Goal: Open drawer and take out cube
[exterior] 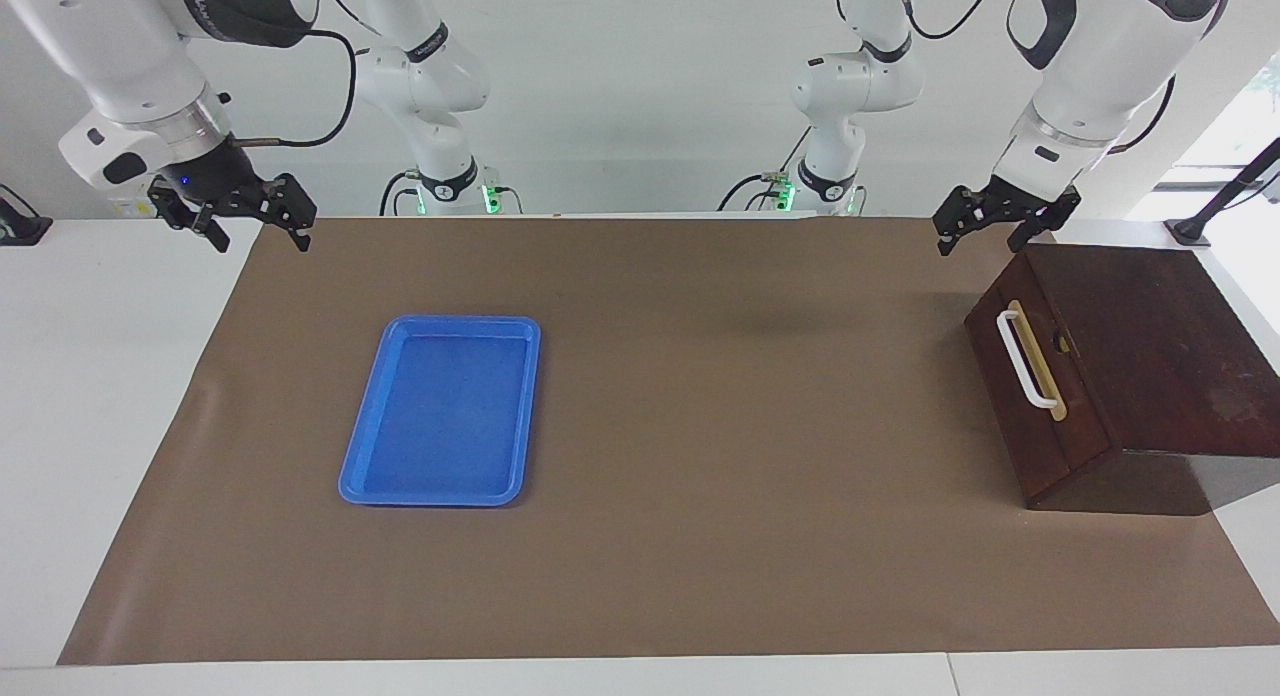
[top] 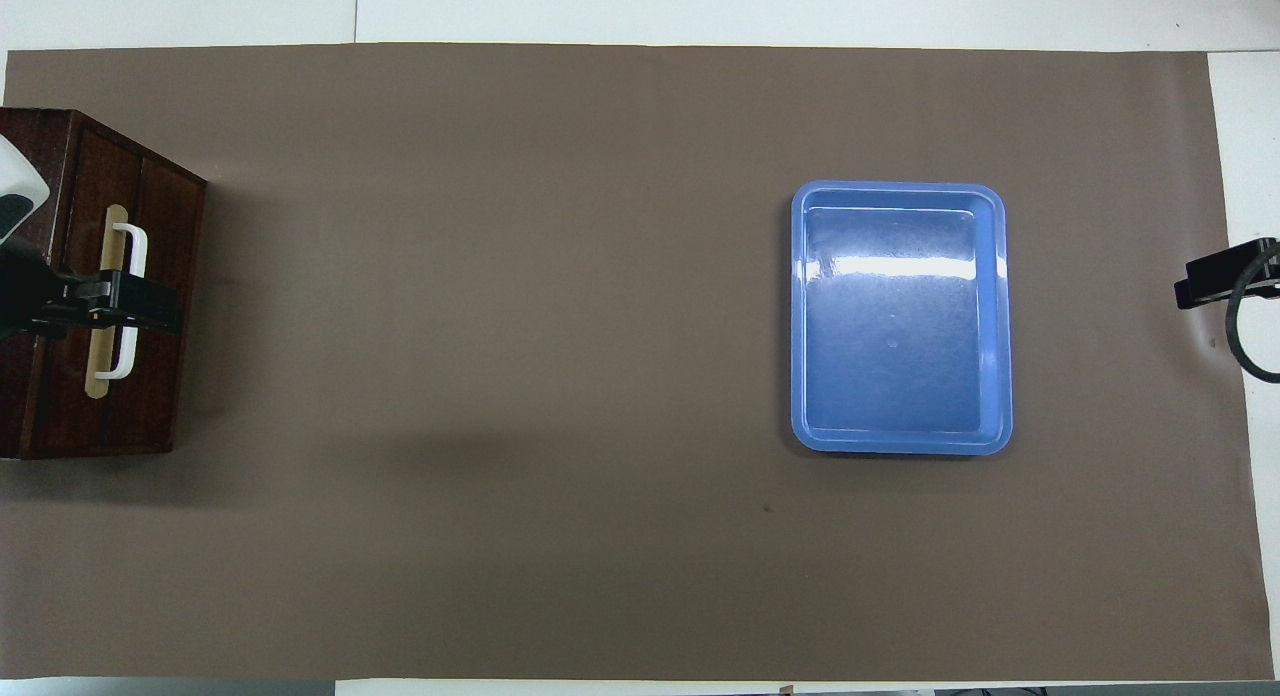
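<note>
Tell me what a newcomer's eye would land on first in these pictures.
The bright blue plastic tray lies empty on the brown mat toward the right arm's end. The dark brown wooden box, its drawer shut with a white bar handle, sits at the left arm's end. Both the left gripper and right gripper hang open, raised.

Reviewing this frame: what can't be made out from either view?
- Cube: in neither view; the drawer is shut, so whatever is inside is hidden.
- Wooden box: cut off by the overhead view's edge, and the left gripper up in the air covers part of the white handle.
- Right gripper: only its tip shows at the overhead view's edge.
- Blue tray: fully seen, nothing in it.
</note>
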{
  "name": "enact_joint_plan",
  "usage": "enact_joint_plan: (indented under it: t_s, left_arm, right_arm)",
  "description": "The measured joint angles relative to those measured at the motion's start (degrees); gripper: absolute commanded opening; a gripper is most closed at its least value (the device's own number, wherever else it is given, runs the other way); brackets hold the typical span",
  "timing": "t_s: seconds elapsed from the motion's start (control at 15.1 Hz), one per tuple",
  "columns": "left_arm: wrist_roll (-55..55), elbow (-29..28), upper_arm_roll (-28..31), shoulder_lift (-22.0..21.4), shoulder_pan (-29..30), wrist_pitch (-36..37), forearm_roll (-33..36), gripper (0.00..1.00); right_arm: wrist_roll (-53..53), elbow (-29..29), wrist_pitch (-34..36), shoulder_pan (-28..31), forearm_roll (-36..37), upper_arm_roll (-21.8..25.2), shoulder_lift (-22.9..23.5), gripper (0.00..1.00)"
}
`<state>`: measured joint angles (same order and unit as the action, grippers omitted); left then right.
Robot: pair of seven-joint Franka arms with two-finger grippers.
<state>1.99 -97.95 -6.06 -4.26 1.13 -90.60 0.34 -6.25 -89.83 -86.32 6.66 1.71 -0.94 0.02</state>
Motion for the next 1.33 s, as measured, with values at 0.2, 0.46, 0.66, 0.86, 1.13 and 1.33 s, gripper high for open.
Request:
enact_joint_plan:
  t_s: [0.2, 0.46, 0.66, 0.86, 1.13, 1.33]
  left_arm:
    - [0.0, 0.0, 0.02, 0.0, 0.0, -0.19, 0.02, 1.0]
    - [0.0, -0.4, 0.1, 0.0, 0.01, -0.75, 0.07, 1.0]
    - [0.0, -0.78, 0.1, 0.0, 0.01, -0.97, 0.07, 1.0]
    - [0.0, -1.42, 0.1, -0.03, 0.01, -1.71, 0.07, 1.0]
    - [0.0, -1.89, 0.09, -0.05, 0.0, -1.97, 0.07, 1.0]
    - [0.0, -1.99, 0.09, -0.08, 0.0, -2.14, 0.07, 1.0]
  right_arm:
    - [0.0, 0.0, 0.0, 0.0, 0.0, 0.0, 0.0, 1.0]
    - [0.0, 0.0, 0.0, 0.0, 0.0, 0.0, 0.0, 1.0]
    - [0.0, 0.0, 0.0, 0.01, 0.0, 0.02, 0.0, 1.0]
    - [0.0, 0.0, 0.0, 0.34, -0.3, 0.11, 0.0, 1.0]
    - [0.0, 0.0, 0.0, 0.48, -0.45, 0.12, 0.0, 1.0]
    - [0.0, 0.0, 0.0, 0.48, -0.46, 0.12, 0.0, 1.0]
